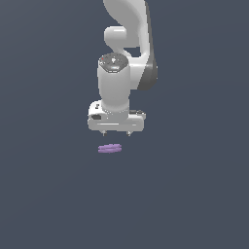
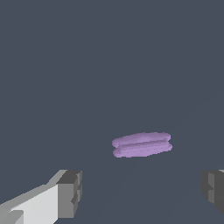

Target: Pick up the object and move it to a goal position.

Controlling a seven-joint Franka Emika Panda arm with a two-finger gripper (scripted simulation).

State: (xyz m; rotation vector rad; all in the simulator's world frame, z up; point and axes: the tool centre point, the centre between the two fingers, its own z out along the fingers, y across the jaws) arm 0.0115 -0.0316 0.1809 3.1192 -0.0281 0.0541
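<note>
In the exterior view I see my gripper (image 1: 115,133) hanging above the dark grey worktop (image 1: 194,194), its two short fingertips (image 1: 103,132) pointing down and set wide apart with nothing between them. The object (image 1: 109,149), a small light-purple bar, lies flat just below them, untouched; I cannot make out the worktop's edges or corners to place it further. In the wrist view the bar (image 2: 141,145) lies beyond the two spread pads (image 2: 70,192), clear of both.
</note>
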